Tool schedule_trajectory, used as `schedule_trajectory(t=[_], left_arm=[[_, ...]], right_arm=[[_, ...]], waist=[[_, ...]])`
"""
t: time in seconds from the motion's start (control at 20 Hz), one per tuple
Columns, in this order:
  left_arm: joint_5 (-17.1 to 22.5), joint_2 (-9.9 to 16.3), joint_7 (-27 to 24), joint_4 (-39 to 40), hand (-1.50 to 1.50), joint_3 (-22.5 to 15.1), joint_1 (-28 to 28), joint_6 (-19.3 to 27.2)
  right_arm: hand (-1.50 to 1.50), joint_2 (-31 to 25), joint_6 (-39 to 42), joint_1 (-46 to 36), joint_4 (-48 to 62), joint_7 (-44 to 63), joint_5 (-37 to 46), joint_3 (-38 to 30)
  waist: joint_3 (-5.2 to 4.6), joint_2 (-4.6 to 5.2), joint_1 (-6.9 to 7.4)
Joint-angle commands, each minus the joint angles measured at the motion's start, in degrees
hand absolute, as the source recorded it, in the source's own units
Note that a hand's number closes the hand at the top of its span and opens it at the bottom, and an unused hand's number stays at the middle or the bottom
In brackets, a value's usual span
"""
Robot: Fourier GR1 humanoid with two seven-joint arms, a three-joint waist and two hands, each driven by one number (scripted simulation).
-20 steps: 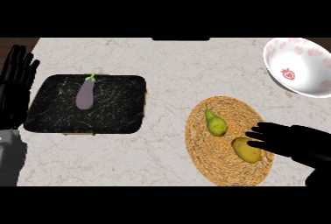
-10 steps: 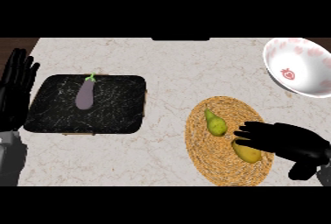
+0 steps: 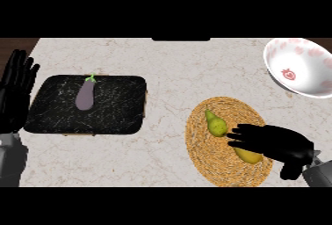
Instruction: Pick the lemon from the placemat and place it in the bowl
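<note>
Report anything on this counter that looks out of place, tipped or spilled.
Nothing is spilled or damaged. Only the bowl stands out: it runs past the counter's right edge of view. The pear and lemon lie on the placemat, the eggplant on its black tray.

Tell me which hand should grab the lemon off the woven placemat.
Right. The right hand already sits over the lemon on the placemat, on the bowl's side. The left hand rests open at the far left edge, beyond the black mat.

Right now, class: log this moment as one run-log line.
right robot hand over lemon on placemat | pear beside | bowl empty | left robot hand resting
</note>
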Motion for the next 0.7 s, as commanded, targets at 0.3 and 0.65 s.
schedule_trajectory(t=[0.3,0.65], left_arm=[[0.76,1.16,-1.53,4.37,0.00,2.44,-3.43,-2.76],[-2.19,-1.95,-2.03,1.17,0.00,0.20,-0.77,-0.84]], right_arm=[[-1.50,6.72,-3.56,-4.14,13.80,-1.12,7.92,0.01],[-1.50,11.26,-6.44,-7.47,20.21,-0.85,12.43,-1.27]], waist=[[0.01,0.11,0.07],[0.02,0.07,0.14]])
